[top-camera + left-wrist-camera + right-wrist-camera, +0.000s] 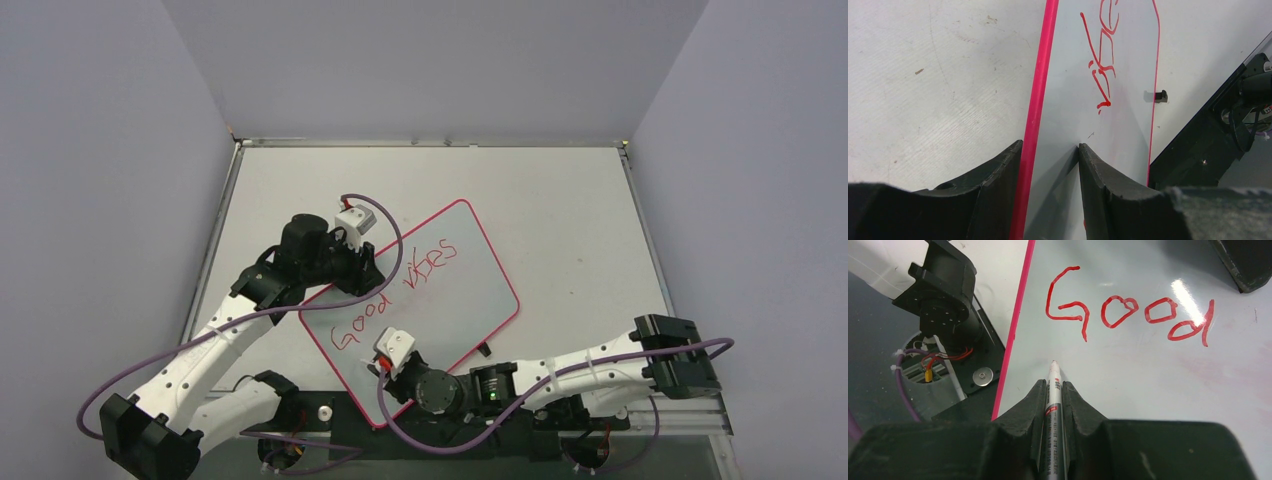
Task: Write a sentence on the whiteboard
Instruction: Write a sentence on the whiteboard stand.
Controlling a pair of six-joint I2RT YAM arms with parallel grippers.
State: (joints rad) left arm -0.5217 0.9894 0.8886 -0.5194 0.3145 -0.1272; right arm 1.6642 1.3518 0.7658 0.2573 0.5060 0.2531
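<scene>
Whiteboard [455,290] lying tilted on table [560,200], edge clamped by left gripper [1050,165]; "Good vibes" sentence [395,295] written; marker [1053,390] clenched in right gripper [1053,390]; board judged thin, stiff, glossy-slippery, best held by frame

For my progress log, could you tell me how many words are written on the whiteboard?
2. "Good" sits near the whiteboard's near-left corner; "vibes" sits farther along, toward the board's middle. The arms may hide more strokes.
</scene>
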